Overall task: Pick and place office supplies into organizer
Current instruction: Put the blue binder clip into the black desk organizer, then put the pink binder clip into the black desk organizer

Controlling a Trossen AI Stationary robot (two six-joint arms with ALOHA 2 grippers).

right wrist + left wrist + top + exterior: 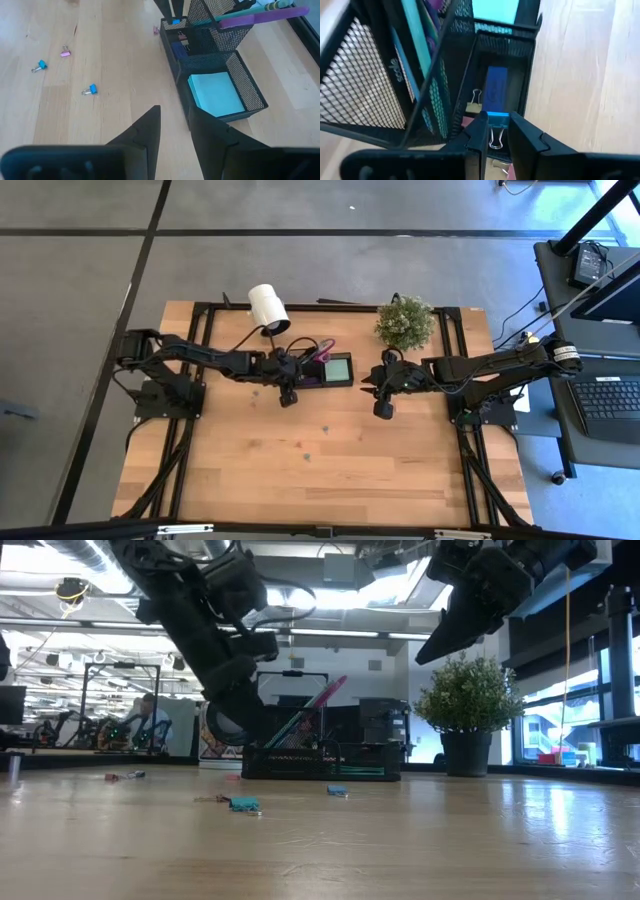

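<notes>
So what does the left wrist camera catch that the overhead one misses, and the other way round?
Only the left wrist view shows the left gripper holding a blue binder clip by its body over the organizer's narrow compartment, with other clips lying inside.

Only the high view shows the white roll, the plant, the right gripper hovering empty, and small clips loose on the table.

Both show the black mesh organizer and its mint sticky pad.

Left pincer gripping blue binder clip, over mesh organizer
</notes>
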